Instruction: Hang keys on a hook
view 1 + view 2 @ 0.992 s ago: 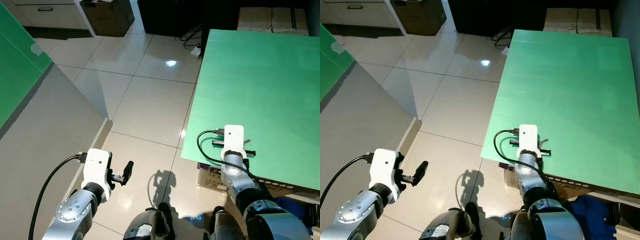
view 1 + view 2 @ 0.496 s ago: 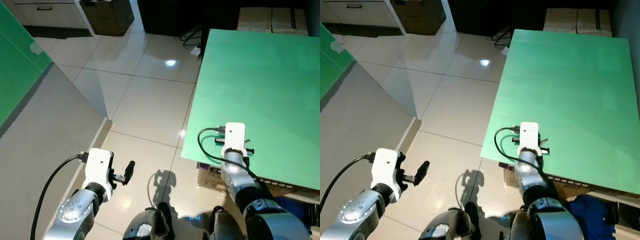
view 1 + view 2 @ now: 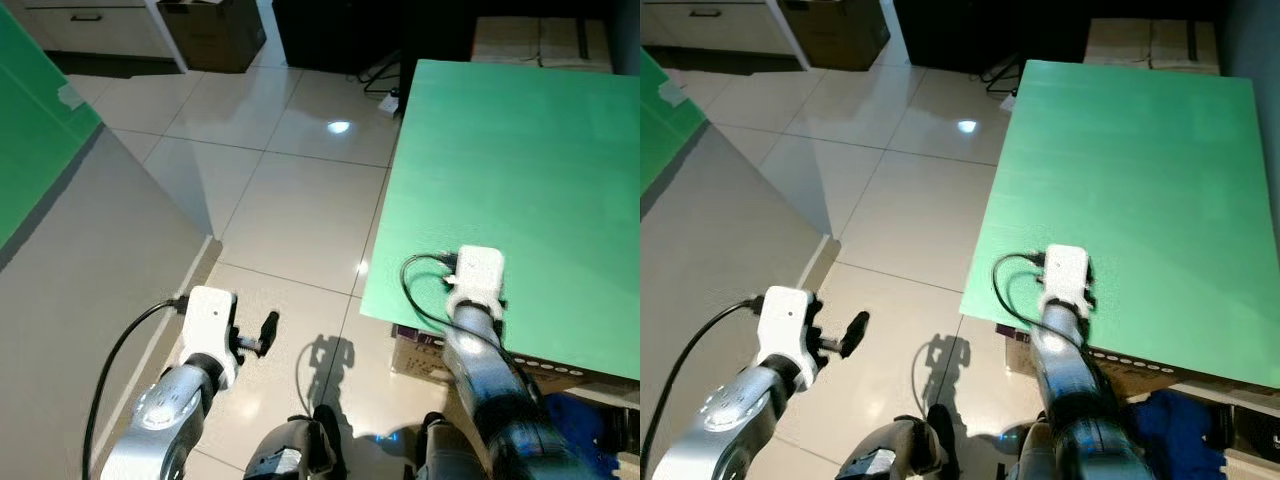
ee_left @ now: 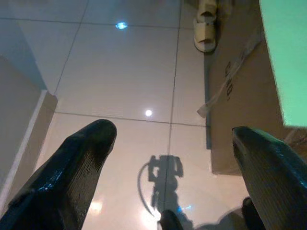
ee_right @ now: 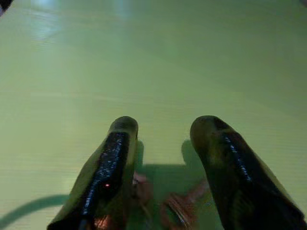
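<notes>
- The task is at its start: the keys [image 5: 172, 211] lie on the green tabletop [image 3: 520, 180], near its front edge, and are not yet lifted.
- No hook can be made out, so finding it, carrying the keys there and hanging them are all left, by my reading.
- The right gripper [image 5: 163, 143] is low over the tabletop, right above the keys. Its fingers [image 5: 112, 163] stand a narrow way apart, with the keys between and below them, well back from the tips.
- Whether the tips touch the keys I cannot tell; the metal is dim and partly hidden. Nothing is gripped yet.
- From the head camera, the right wrist's white housing [image 3: 478, 272] covers the fingers and the keys.
- The left gripper [image 3: 262, 335] hangs idle over the tiled floor [image 3: 290, 200], beside the tabletop. Its fingers [image 4: 72, 167] are spread wide and hold nothing.
</notes>
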Robot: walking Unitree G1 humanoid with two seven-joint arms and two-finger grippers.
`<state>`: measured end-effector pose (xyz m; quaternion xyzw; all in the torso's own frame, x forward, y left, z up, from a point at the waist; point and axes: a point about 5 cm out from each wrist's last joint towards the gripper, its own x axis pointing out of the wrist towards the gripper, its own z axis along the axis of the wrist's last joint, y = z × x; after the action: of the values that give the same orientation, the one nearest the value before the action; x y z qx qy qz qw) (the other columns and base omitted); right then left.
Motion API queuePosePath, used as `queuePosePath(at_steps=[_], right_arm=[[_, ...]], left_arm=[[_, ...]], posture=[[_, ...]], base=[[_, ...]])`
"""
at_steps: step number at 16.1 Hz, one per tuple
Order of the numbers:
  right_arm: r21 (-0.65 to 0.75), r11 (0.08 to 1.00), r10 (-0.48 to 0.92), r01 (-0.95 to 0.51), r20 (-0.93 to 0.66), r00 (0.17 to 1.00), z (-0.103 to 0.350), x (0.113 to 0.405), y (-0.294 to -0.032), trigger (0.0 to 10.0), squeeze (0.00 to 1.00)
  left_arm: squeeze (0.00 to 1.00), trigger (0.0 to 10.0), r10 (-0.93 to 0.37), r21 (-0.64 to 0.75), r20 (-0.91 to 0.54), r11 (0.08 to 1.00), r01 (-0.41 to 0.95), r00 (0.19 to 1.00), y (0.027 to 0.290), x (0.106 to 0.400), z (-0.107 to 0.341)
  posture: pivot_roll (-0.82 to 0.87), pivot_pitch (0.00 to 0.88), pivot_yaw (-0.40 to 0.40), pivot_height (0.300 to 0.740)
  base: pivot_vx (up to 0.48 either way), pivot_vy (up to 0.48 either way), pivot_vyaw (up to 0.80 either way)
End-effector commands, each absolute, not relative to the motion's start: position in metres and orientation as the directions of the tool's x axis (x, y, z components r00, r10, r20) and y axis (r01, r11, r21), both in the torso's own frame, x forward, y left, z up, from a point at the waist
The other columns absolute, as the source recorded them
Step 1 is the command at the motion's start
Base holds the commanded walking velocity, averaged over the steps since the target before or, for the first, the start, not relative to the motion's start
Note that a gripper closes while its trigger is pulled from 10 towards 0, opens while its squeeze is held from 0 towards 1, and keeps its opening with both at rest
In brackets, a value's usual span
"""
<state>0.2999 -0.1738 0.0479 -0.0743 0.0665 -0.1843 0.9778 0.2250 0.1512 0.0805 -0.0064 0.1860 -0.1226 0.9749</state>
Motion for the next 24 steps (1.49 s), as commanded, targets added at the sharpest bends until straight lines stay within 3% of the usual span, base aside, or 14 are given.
queuePosePath(at_steps=[1,6,7,8,11,13,19,24], right_arm=[[-0.145,0.932,-0.348,0.331,-0.108,0.931,0.05,0.296,-0.168,10.0,1.0],[-0.136,0.948,-0.308,0.289,-0.143,0.941,0.059,0.236,-0.177,10.0,1.0],[-0.099,0.973,-0.221,0.209,-0.142,0.965,0.06,0.231,-0.171,10.0,0.42],[-0.068,0.992,-0.116,0.107,-0.141,0.983,0.063,0.226,-0.163,10.0,0.0],[-0.053,0.995,-0.092,0.085,-0.153,0.984,0.061,0.225,-0.171,10.0,0.0],[-0.072,0.994,-0.097,0.086,-0.171,0.98,0.062,0.239,-0.178,10.0,0.0],[-0.161,0.986,0.006,-0.044,-0.228,0.974,0.063,0.252,-0.197,10.0,0.0],[-0.155,0.987,0.004,-0.042,-0.24,0.971,0.057,0.256,-0.194,10.0,0.0]], left_arm=[[0.0,10.0,-0.212,-0.048,-0.377,0.977,0.209,0.902,0.157,0.224,0.075],[0.0,10.0,-0.23,-0.076,-0.34,0.973,0.217,0.912,0.14,0.254,0.065],[0.0,10.0,-0.232,-0.076,-0.344,0.973,0.219,0.91,0.139,0.259,0.062],[0.0,10.0,-0.233,-0.088,-0.345,0.972,0.216,0.909,0.14,0.265,0.06],[0.0,10.0,-0.209,-0.224,-0.256,0.963,0.152,0.944,0.165,0.282,0.071],[0.0,10.0,-0.161,-0.204,-0.253,0.973,0.11,0.954,0.183,0.287,0.063],[0.0,10.0,-0.205,-0.262,-0.324,0.957,0.121,0.924,0.134,0.278,0.026],[0.0,10.0,-0.224,-0.223,-0.306,0.962,0.159,0.925,0.122,0.277,0.026]], posture=[[-0.11,0.189,0.154,0.74],[-0.24,0.095,0.132,0.74],[-0.25,0.074,0.144,0.74],[-0.27,0.052,0.147,0.74],[-0.3,0.0,0.154,0.74],[-0.33,0.0,0.131,0.74],[-0.36,0.0,0.005,0.74],[-0.34,0.0,0.026,0.74]], base=[[0.0,0.0,0.0],[0.0,0.0,0.0],[0.0,0.0,0.0],[0.0,0.0,0.0],[0.0,0.0,0.0],[0.0,0.0,0.0],[0.0,0.0,0.0],[0.0,0.0,0.0]])
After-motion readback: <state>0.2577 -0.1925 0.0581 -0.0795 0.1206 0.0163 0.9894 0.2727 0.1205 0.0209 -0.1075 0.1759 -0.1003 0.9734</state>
